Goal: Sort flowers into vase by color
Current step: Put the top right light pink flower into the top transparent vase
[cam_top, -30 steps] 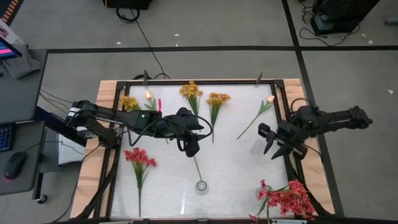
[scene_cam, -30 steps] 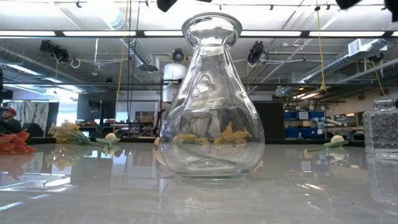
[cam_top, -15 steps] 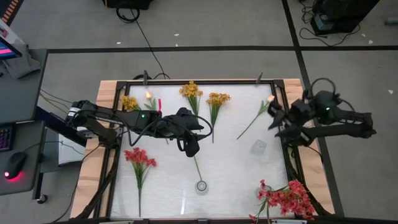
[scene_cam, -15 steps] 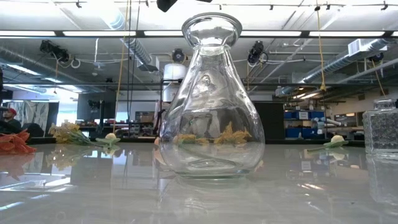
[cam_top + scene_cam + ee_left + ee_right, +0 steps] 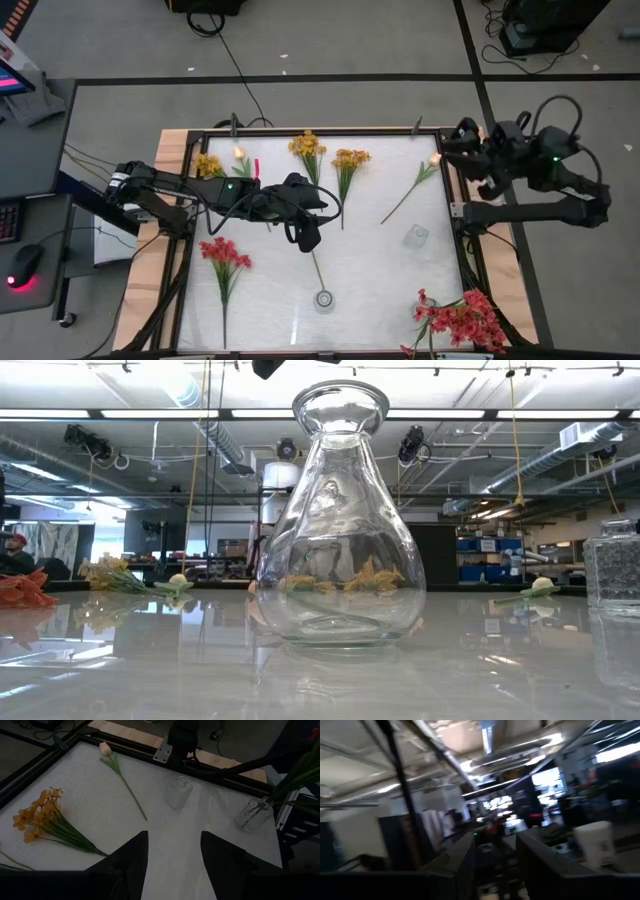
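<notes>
High view showed your right gripper (image 5: 462, 140) had swung off the table to its far right edge, fingers apart, empty; left gripper (image 5: 308, 236) hung open mid-table; flowers (image 5: 347, 160) still lay unsorted.

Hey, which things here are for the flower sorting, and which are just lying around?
For the job:
- yellow flowers
- red flowers
- peach tulip
- round glass vase
- square glass vase

Lying about:
- computer mouse
- floor cables
</notes>
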